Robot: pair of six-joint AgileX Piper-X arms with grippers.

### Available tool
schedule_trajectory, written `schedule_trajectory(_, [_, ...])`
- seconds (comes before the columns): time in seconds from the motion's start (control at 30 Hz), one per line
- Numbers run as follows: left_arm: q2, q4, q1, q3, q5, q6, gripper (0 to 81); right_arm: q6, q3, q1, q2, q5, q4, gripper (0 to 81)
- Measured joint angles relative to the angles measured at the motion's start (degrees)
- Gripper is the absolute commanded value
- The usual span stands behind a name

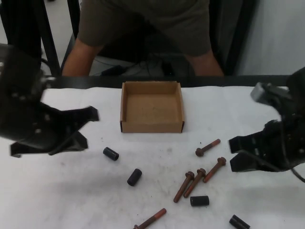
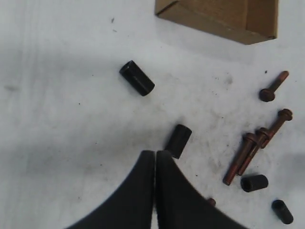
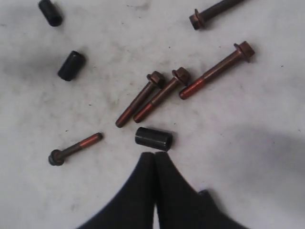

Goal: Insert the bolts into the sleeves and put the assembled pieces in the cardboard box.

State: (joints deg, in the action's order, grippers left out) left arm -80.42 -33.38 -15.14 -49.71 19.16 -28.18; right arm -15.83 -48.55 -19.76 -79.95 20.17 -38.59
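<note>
The cardboard box (image 1: pixel 151 107) stands open at the middle back of the white bench. In front of it lie several rust-coloured bolts, three side by side (image 3: pixel 162 94) and two single ones (image 3: pixel 217 70). Several black sleeves are scattered among them, one (image 1: pixel 110 153) near the left arm. My left gripper (image 2: pixel 155 152) is shut and holds nothing; it hangs over the bench close to a sleeve (image 2: pixel 178 140). My right gripper (image 3: pixel 154 154) is also shut on nothing, its tips just short of another sleeve (image 3: pixel 153 138).
The left arm (image 1: pixel 43 124) fills the bench's left side, and the right arm (image 1: pixel 271 148) hangs over the right side. One bolt (image 1: pixel 150 220) and one sleeve (image 1: pixel 239 222) lie near the front edge. Bare white cloth stretches at the front left.
</note>
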Motion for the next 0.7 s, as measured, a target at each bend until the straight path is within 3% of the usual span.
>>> schedule_trajectory(0.17, [-8.63,-2.20,-2.12,-5.66,1.05,-0.31,34.0,-1.01,-0.66,-0.09,-2.54,-2.71,0.01,0.2])
schedule_trajectory(0.27, [-11.93,-2.68,-2.16,-8.35,2.29,-4.08,50.0,-1.27,-0.66,-0.09,-3.27,-4.61,1.32,6.7])
schedule_trajectory(0.5, [-16.15,-2.82,-2.16,-11.40,2.84,-8.33,48.4,-7.22,-0.77,-0.09,-3.38,-5.42,5.80,46.7])
schedule_trajectory(0.7, [-20.29,-3.83,-2.57,-15.64,3.23,-12.11,48.2,-9.64,-0.75,-0.09,-4.62,-5.73,7.16,46.3])
